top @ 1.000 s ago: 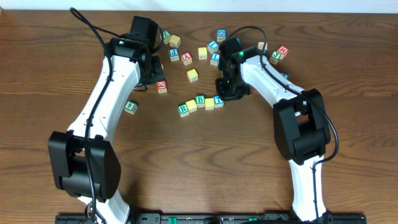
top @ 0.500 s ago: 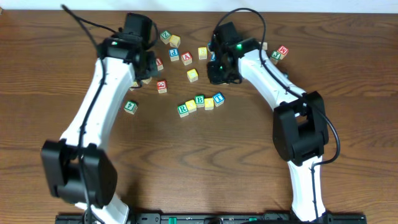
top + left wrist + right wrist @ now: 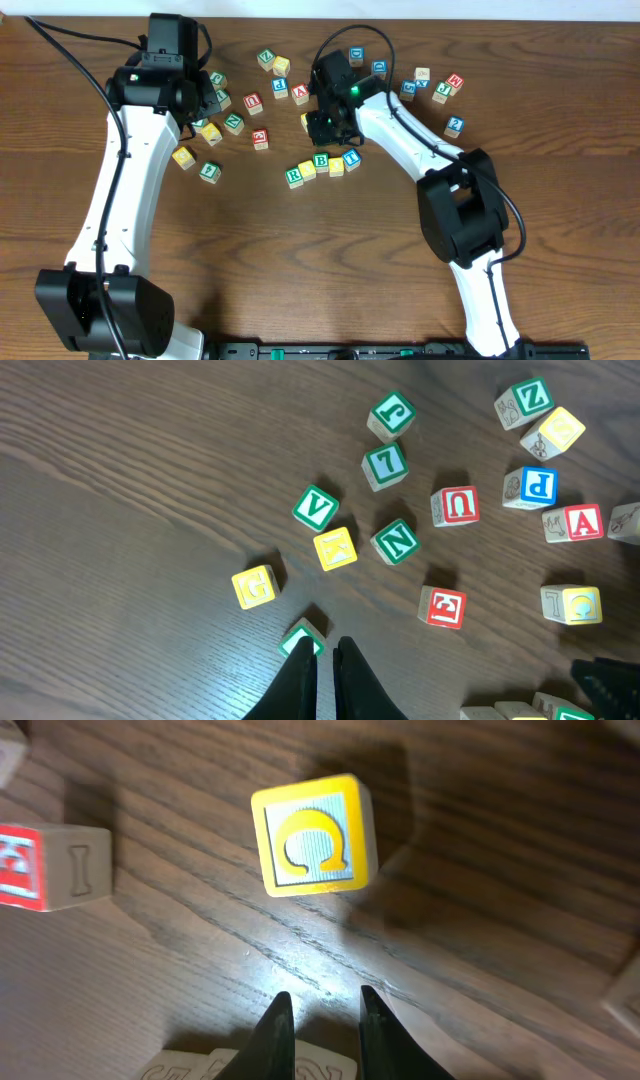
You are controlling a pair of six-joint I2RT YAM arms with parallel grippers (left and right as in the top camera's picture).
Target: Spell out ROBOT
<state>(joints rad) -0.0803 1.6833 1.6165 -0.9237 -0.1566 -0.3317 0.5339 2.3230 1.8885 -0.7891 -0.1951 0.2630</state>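
Note:
A row of cubes lies mid-table: green-framed R (image 3: 294,176), a yellow cube (image 3: 308,170), green-framed B (image 3: 321,160), a second yellow cube (image 3: 337,166) and blue-framed T (image 3: 351,159). My right gripper (image 3: 322,126) hovers just behind the row, beside a loose yellow cube (image 3: 306,121). In the right wrist view that yellow cube (image 3: 313,835) lies ahead of the gripper (image 3: 320,1008), whose jaws stand a little apart and empty. My left gripper (image 3: 203,100) is over the left cluster. In the left wrist view it (image 3: 322,650) is shut and empty, partly covering a green-framed cube (image 3: 300,638).
Loose cubes lie to the right of the left arm: yellow G (image 3: 255,587), green V (image 3: 316,507), green N (image 3: 395,541), red U (image 3: 455,506), red E (image 3: 443,606). Red A (image 3: 300,92) and several more cubes (image 3: 440,90) lie along the back of the table.
The right gripper has moved left and back from the T end of the row to the loose yellow cube. The left arm has swung left and back. The row has stayed put.

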